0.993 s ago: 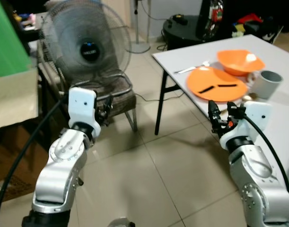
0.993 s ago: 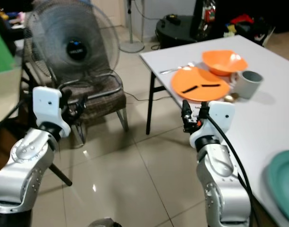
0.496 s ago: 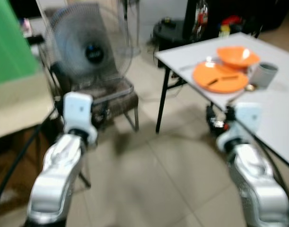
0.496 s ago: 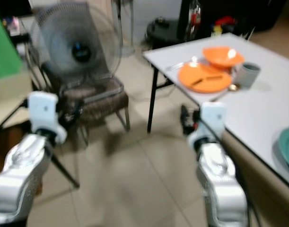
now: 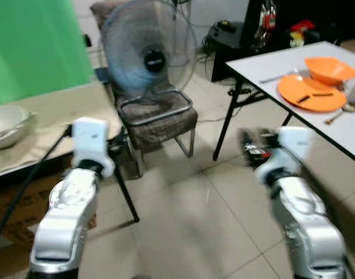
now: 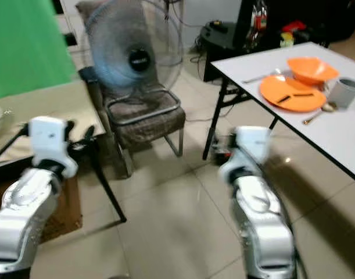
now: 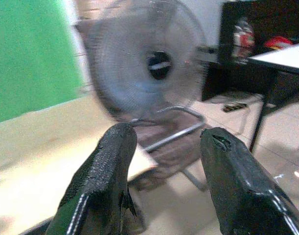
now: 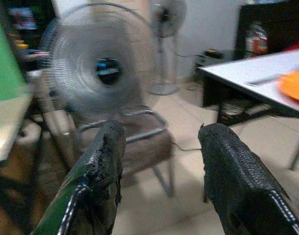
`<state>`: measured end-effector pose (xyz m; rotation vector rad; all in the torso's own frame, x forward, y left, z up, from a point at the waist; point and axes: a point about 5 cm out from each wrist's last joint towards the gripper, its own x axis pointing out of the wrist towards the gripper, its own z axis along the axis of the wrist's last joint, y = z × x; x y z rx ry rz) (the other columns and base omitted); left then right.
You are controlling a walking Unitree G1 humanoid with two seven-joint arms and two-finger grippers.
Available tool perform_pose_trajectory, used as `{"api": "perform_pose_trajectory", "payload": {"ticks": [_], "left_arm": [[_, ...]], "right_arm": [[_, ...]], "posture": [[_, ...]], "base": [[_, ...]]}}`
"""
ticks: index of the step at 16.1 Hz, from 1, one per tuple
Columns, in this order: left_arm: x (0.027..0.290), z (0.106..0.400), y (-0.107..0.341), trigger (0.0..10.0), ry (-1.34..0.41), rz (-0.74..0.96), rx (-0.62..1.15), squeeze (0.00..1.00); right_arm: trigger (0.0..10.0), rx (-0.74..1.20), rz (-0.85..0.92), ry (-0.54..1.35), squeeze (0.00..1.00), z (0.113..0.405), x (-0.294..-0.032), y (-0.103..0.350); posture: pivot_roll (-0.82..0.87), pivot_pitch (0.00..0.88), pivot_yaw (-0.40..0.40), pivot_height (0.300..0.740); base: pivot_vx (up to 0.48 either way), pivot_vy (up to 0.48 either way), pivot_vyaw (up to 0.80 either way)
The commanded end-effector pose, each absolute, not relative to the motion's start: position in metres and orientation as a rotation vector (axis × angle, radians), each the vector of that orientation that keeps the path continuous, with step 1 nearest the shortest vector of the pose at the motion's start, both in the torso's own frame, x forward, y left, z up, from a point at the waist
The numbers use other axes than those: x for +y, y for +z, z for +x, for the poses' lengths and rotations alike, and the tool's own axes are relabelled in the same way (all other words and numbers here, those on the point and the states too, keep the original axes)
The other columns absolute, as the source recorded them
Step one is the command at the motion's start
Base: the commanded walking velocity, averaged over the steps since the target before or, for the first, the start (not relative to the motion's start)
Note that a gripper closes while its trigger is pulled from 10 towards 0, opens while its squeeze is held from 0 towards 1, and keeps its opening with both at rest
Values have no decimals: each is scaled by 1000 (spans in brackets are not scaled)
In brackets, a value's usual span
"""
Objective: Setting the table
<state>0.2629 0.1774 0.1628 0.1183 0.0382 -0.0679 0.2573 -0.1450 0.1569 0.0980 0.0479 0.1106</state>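
A: Risk first. Robot is mid-walk with a fan (image 5: pixel 148 55) standing on a chair (image 5: pixel 158 119) directly ahead and the white bench (image 6: pixel 316 110) leg close by the right arm; a wide swing could clip either, since the head views are blurred.

B: Tools? Left tool (image 7: pixel 164 142) and right tool (image 8: pixel 161 134) both have fingers spread, carrying nothing.

A: Task items: orange plate (image 6: pixel 290 93) and orange bowl (image 6: pixel 311 68) sit touching at the bench's far end, grey cup (image 6: pixel 344 92) and spoon (image 6: pixel 316 113) just beside them. A white bowl (image 5: pixel 9 125) rests on the low bench at left.

B: Change from a second ago: camera has swung left, so the white bench sits farther right and the green screen (image 5: pixel 38 46) fills more of the view. Both tools remain released.
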Motion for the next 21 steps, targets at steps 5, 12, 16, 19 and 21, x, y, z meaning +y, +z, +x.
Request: {"api": "perform_pose_trajectory", "payload": {"ticks": [5,12,16,19,21], "left_arm": [[173,264,167,10000,-70,114,26,0],[172,268,169,10000,-76,145,22,0],[174,266,167,10000,-74,145,28,0],[172,267,169,10000,-78,157,28,0],[173,265,165,10000,-114,163,43,0]], "right_arm": [[10000,23,51,100,0,260,-152,161],[10000,24,46,79,0,265,-155,159],[10000,31,33,86,0,266,-156,158],[10000,18,53,76,0,268,-159,162],[10000,30,66,45,0,270,-160,159]], "posture": [[87,0,35,740],[90,0,41,740],[94,0,25,740],[103,0,10,740],[101,0,21,740]], "base": [[0,265,104],[0,0,800],[0,0,800],[95,0,533],[293,0,0]]}}
